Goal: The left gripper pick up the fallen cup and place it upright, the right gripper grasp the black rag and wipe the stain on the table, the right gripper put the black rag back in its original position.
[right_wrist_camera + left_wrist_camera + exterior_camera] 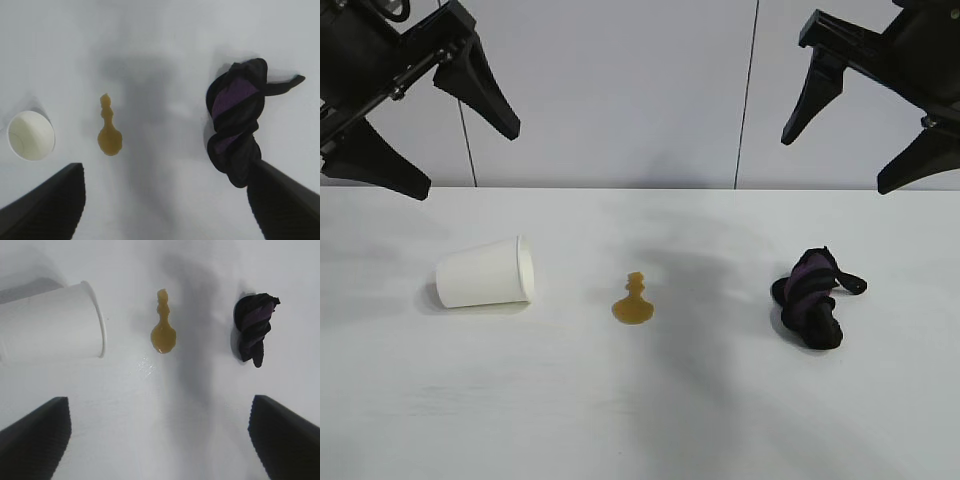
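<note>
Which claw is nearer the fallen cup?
Left. The left claw hangs open above the cup, up and to its left. The right claw hangs open across the table, over the rag.

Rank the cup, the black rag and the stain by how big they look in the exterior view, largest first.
1. the cup, lying on its side.
2. the black rag, slightly smaller; the three lie at similar depth, so nearness hardly skews this.
3. the stain, clearly the smallest.

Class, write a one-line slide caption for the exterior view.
Both pincers, left and right, hang open above a fallen cup, an amber stain and a black rag.
</note>
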